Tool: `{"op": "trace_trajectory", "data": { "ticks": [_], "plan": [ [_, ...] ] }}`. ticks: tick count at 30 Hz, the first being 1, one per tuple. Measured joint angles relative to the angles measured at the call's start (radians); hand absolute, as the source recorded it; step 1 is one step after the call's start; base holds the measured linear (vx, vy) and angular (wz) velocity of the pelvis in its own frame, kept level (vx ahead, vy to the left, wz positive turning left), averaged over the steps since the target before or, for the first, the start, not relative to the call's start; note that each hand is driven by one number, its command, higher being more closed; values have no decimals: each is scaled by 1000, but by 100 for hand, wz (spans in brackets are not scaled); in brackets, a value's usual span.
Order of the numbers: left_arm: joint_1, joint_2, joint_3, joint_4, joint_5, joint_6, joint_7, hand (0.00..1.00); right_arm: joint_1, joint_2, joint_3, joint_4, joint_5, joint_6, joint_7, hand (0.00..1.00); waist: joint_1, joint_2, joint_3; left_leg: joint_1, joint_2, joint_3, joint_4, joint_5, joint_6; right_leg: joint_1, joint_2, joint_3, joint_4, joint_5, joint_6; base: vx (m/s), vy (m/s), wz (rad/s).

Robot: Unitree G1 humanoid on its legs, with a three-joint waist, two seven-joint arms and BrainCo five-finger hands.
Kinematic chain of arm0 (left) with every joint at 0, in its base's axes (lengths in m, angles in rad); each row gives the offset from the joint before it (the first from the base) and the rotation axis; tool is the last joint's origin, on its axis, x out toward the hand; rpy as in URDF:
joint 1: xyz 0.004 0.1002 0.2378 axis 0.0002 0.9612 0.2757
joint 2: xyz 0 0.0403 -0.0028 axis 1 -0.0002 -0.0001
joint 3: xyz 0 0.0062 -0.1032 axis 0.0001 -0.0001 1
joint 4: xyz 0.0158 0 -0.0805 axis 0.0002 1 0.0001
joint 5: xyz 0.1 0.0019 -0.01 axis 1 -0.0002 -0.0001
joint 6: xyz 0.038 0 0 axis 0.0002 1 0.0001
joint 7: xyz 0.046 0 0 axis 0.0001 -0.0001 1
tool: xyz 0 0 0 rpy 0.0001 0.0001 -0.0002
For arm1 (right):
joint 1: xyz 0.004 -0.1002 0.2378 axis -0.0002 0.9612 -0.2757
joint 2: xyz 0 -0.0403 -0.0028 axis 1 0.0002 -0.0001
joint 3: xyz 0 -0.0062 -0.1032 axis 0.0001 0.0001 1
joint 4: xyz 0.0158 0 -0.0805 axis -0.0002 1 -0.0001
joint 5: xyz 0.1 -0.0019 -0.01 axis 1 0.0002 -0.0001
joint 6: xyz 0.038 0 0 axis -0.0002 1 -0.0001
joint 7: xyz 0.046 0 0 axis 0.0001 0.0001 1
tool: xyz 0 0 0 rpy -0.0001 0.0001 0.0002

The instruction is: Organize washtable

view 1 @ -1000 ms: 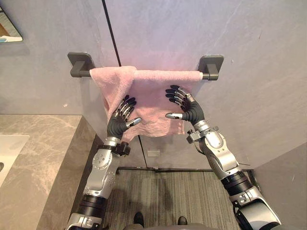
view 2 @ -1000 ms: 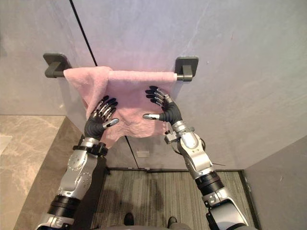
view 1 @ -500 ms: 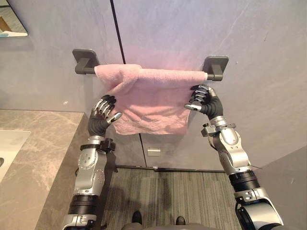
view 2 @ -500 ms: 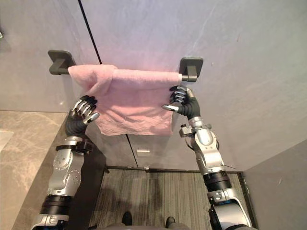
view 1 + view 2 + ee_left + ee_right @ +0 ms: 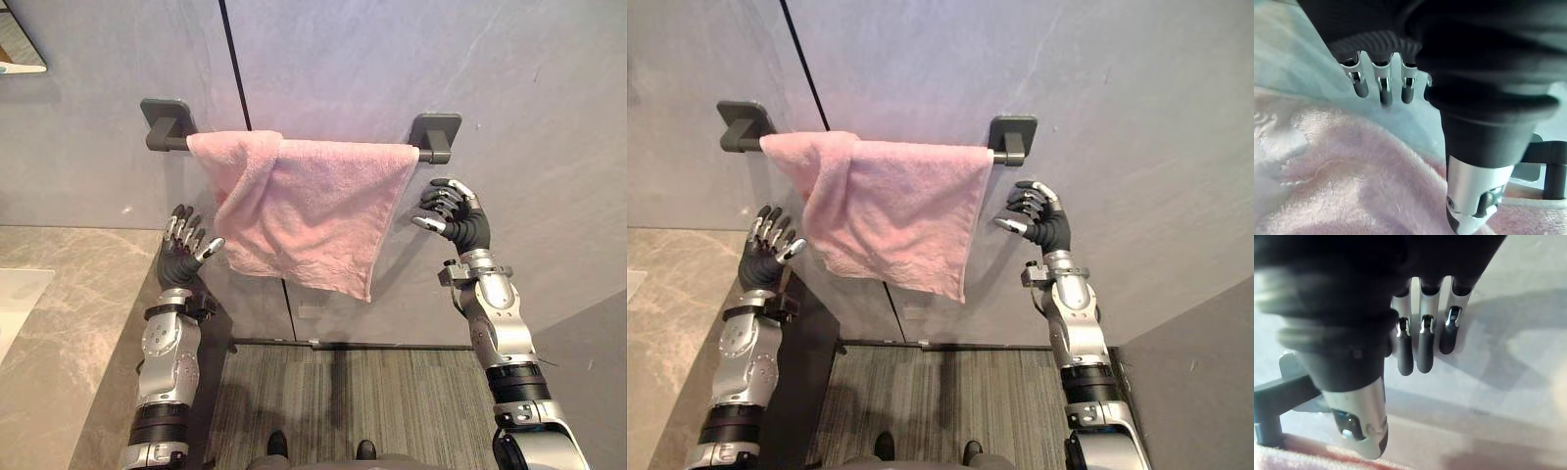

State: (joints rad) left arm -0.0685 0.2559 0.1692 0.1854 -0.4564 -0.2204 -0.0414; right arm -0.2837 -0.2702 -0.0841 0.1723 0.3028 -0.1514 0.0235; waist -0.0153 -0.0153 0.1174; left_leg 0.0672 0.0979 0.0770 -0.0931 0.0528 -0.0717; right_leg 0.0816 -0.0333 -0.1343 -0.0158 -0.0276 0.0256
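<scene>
While pink towel (image 5: 313, 215) hangs draped over dark wall bar (image 5: 168, 144), bunched toward left end, both hands sit apart from it. Left hand (image 5: 179, 257) near towel's left edge, fingers spread, empty. Right hand (image 5: 460, 223) below right bracket (image 5: 436, 132), fingers loosely extended, empty. Marble surface (image 5: 69, 323) at left.

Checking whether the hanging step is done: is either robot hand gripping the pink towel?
No, the left hand and the right hand are both open and apart from the pink towel, which hangs over the towel bar.
</scene>
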Motion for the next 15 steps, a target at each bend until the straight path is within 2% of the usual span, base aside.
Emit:
{"op": "trace_trajectory", "data": {
  "ticks": [5, 11, 15],
  "plan": [
    [81, -30, 13, -2, 49, 6, -4, 0, 93, 25, -56, -78, -22, -2, 2, 0, -1, 0, 0, 1, 0, 1, 0, -1, -1, 0, -1, 0, 0, 0, 0, 0, 0, 0],
    [165, -82, 76, -36, 127, 7, -21, 0, 214, 75, -153, -126, -39, -32, 1, 0, -6, 0, 0, 2, -4, 0, -1, -2, 0, 0, -4, -1, 0, -1, 2, 0, 0, 0],
    [237, -109, 76, -34, 181, 8, -20, 0, 335, 105, -198, -118, -44, -36, 0, 0, -23, -1, 0, 2, -5, -6, -1, -2, 1, 1, -5, -3, 0, -2, 3, 0, 0, 0]
  ]
}}
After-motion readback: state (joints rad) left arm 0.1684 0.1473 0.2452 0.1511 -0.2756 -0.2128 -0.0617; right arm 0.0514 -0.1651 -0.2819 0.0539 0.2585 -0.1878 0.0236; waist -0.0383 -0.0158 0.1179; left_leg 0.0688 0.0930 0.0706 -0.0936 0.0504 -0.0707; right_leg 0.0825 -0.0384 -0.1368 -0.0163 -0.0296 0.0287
